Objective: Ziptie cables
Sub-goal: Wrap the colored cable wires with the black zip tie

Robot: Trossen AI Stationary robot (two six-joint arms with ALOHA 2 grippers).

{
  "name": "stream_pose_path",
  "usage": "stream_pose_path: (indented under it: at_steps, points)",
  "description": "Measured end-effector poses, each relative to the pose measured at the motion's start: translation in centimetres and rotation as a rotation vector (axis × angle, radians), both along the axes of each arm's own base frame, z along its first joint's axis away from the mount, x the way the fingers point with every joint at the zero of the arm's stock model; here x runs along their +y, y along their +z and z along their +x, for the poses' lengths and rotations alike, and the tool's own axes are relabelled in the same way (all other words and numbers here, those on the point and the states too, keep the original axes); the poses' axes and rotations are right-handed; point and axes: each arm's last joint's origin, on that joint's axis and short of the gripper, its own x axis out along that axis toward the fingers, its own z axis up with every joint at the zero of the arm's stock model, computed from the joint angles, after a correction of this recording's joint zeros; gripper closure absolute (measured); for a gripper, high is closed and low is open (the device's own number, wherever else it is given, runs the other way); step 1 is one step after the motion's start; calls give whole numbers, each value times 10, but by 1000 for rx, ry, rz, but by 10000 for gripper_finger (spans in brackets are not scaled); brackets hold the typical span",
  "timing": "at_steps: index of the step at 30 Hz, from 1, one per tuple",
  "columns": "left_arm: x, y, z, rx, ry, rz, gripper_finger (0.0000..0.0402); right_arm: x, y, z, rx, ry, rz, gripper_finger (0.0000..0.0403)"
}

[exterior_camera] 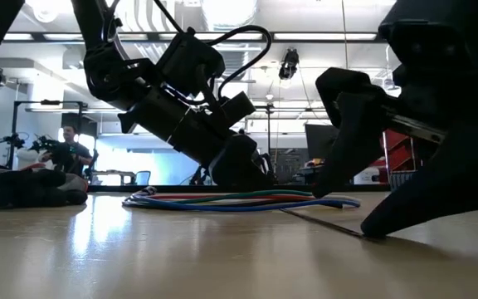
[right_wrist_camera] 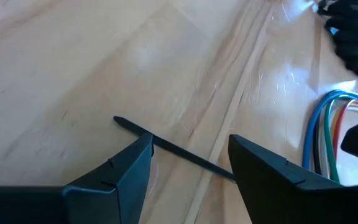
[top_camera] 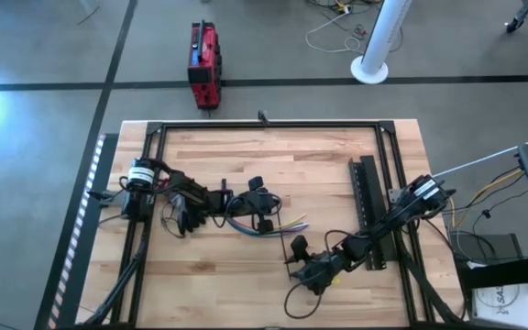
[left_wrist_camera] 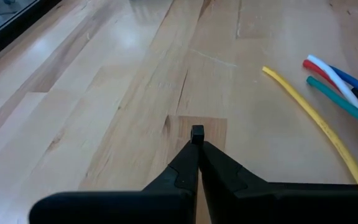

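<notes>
**Ziptie lies between the right gripper's spread fingers; cables rest mid-table**

The ziptie (right_wrist_camera: 173,150) lies flat on the wooden table (top_camera: 337,156), a thin black strip running slantwise between the fingers of the right gripper (right_wrist_camera: 190,155). Those fingers stand wide apart on either side of the strip, low over the wood, and hold nothing. In the high view this gripper (top_camera: 297,254) sits toward the near edge of the table, right of centre.

The cables (top_camera: 262,223) lie just beyond it, near the middle of the table: a bundle of blue, green, red, white and yellow wires bending in a curve, with loose ends fanning out toward the right. The low view shows them (exterior_camera: 247,200) flat on the wood.

The left gripper (top_camera: 257,203) is at the cables' curve, on their left part. In its own wrist view its fingers (left_wrist_camera: 196,163) are pressed together with a small black nub showing at their tips; what that nub belongs to cannot be told.

A long black perforated bar (top_camera: 367,206) lies along the table's right side, partly under the right arm.
</notes>
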Motion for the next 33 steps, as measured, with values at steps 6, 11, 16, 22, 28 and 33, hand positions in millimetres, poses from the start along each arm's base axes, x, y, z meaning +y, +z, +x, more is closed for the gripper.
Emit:
stream_pose_path:
  at_steps: [6,11,16,22,28,33]
  points:
    - [0,0,0,-3,6,-11,402,3,4,-2,4,35,9,203]
    - [0,-1,0,-4,28,-31,402,7,12,-5,-15,38,41,195]
    - [2,-1,-1,-11,73,-40,402,11,9,-5,-1,10,132,181]
    - [2,-1,-1,-17,103,-55,402,15,-5,-2,-12,7,167,164]
    - [2,-2,-2,-4,103,-55,402,12,-8,-1,-53,-51,87,169]
    - [2,-3,-2,4,104,-54,402,9,-10,-1,-51,-68,39,178]
